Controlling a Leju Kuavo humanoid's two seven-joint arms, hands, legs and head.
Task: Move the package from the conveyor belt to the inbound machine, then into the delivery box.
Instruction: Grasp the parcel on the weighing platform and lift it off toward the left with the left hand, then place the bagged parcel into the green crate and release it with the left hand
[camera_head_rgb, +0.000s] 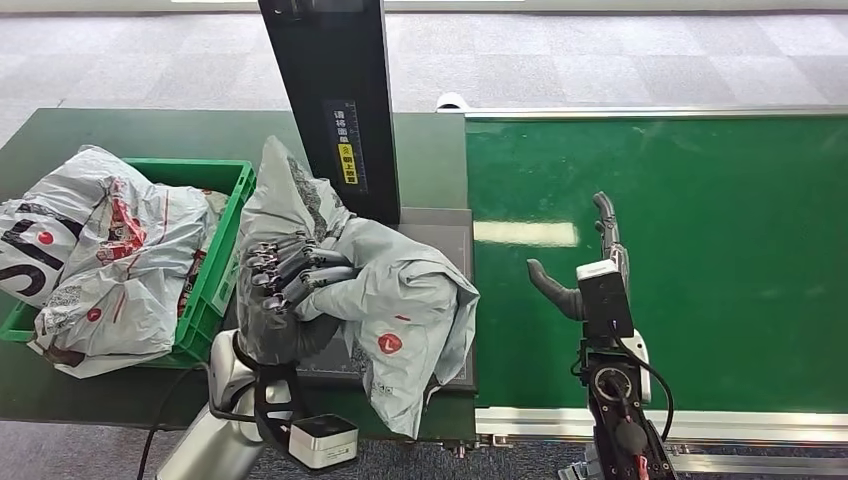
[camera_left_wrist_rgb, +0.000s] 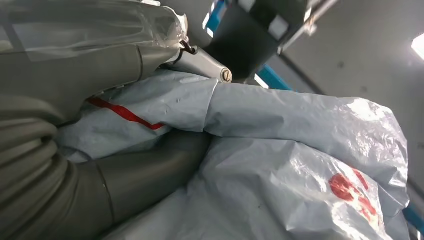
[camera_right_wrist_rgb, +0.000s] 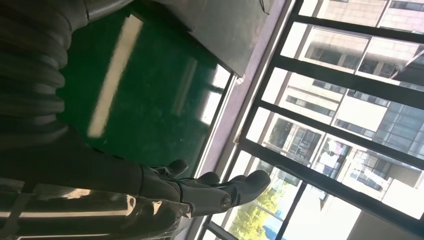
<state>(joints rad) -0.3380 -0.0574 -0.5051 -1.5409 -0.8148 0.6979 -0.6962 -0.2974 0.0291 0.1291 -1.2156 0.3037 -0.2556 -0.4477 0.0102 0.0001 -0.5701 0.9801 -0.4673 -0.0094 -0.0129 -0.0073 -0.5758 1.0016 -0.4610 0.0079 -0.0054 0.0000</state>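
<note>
Now at the inbound-machine stage, by the look of it: grey package (camera_head_rgb: 400, 300) held up above the dark platform of the inbound machine (camera_head_rgb: 445, 235), at the foot of its black upright column, long axis running roughly from 11 o'clock down to 5 o'clock in the head view. Left hand (camera_head_rgb: 290, 285) clamped on the package's 9 o'clock flank, fingers (camera_head_rgb: 285, 262) curled over the crumpled plastic; same hold confirmed from the left wrist, thumb pressed under a fold of grey film near a red stripe. Right hand (camera_head_rgb: 590, 265) hovering over the green conveyor belt (camera_head_rgb: 700, 250), well apart at 3 o'clock of the package, fingers spread and holding nothing. Green delivery box (camera_head_rgb: 225, 180) just beside the gripping hand at 9 o'clock, already piled with other grey mailers (camera_head_rgb: 110, 260). Left arm clearly the nearer to both package and box, so probably a short carry toward 9 o'clock, across the package's long axis. Likely snags: loose trailing end dragging on the near box wall, and little room atop the heap.
</note>
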